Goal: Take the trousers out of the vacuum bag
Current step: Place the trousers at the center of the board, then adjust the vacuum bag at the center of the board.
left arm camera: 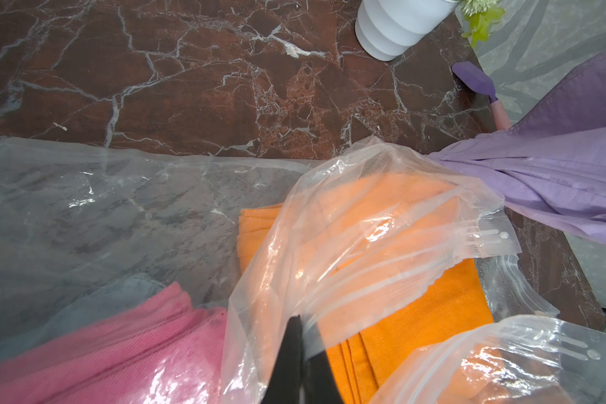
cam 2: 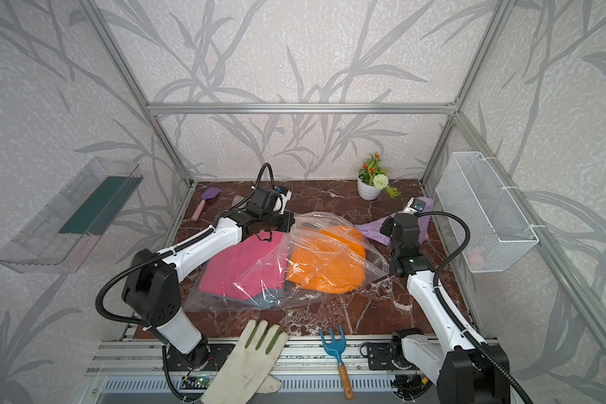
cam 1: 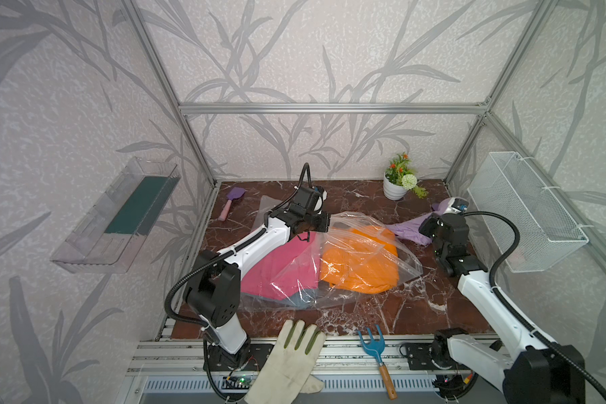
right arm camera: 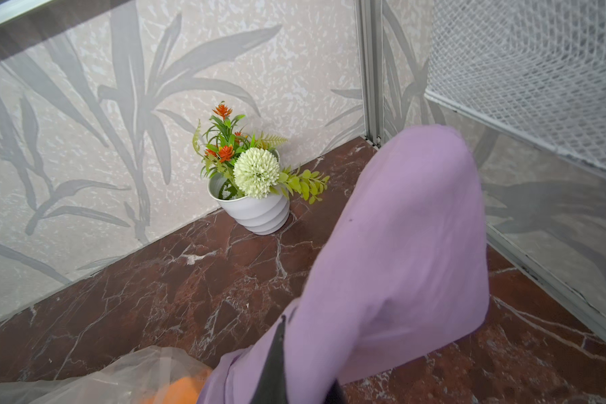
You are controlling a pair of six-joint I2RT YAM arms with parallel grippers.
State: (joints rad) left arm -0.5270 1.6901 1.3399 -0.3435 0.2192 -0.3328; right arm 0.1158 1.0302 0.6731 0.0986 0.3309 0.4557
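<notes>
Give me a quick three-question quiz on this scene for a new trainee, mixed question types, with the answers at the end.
1. True or false: the lilac trousers lie wholly inside the vacuum bag.
2. What is the left gripper pinching? A) the cream glove B) the vacuum bag's plastic C) the blue rake
3. Fill in: the right gripper is shut on the ___ trousers.
Key: 1 false; 2 B; 3 lilac.
</notes>
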